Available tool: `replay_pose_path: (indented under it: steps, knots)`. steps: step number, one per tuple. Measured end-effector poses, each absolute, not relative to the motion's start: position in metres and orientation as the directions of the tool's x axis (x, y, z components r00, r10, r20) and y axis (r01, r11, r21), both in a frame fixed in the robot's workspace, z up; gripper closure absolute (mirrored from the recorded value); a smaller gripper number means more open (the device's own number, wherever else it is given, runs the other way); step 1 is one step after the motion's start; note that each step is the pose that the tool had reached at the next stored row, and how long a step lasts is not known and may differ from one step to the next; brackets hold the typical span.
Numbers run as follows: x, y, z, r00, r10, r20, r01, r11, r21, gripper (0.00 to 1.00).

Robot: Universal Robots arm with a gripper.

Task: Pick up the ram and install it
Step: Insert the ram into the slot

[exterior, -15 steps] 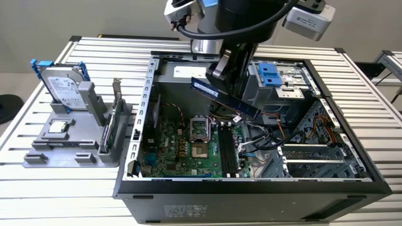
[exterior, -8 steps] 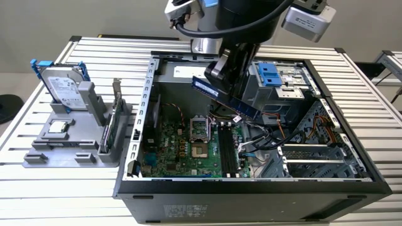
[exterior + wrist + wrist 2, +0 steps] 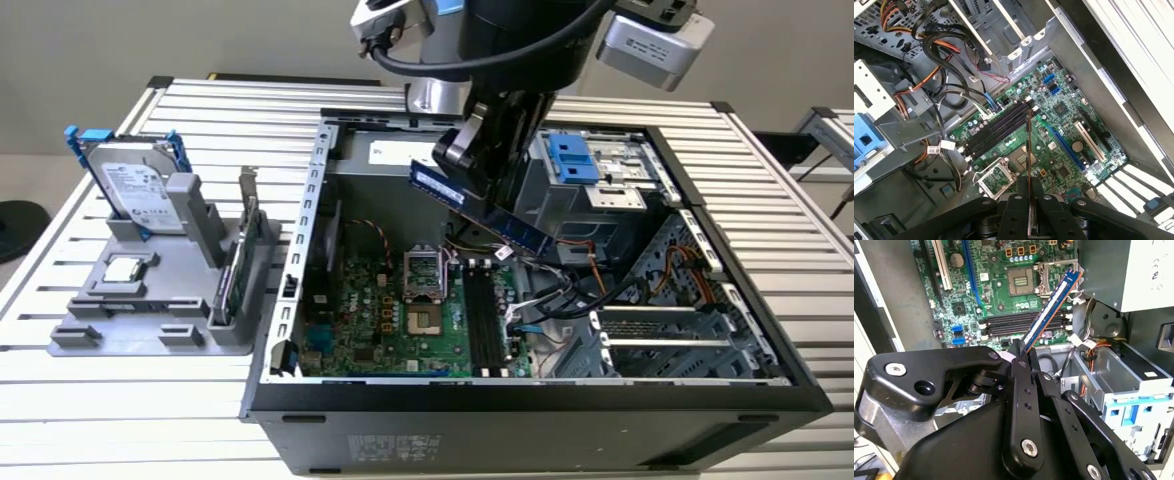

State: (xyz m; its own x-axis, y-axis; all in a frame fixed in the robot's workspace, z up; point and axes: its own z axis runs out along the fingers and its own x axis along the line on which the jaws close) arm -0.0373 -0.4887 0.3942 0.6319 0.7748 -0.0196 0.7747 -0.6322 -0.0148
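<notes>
One white slatted metal desk [image 3: 774,200] carries everything I am working over. Across the middle and lower right of the exterior view lies the open black computer case [image 3: 534,415], side panel off so that I can reach straight down to the green motherboard [image 3: 387,320] on its floor. On the exterior view's left sits a grey plastic parts stand [image 3: 147,335] with a silver hard drive in blue rails [image 3: 134,185] upright in it, well apart from my tool.

My black gripper [image 3: 489,178] hangs over the case in the upper middle of that view. Its jaws are pinched on the flat faces of the ram [image 3: 526,233], a long thin dark-blue memory stick. I judge this grip leaves the contact edge free for a slot. The ram hangs tilted in the air, touching nothing below.

In the second wrist view the ram [image 3: 1051,302] reaches out over the four black memory slots [image 3: 1024,320], which look empty, just beside the silver processor socket [image 3: 1021,281]. It seems roughly above them but not yet level with them.
</notes>
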Motion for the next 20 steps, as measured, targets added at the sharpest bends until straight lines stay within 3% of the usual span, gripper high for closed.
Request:
replay_pose_path:
  steps: [20]
  knots:
    - [-0.0373,-0.4886,0.3951,0.672,0.741,-0.02,0.74,-0.672,-0.015,1.0]
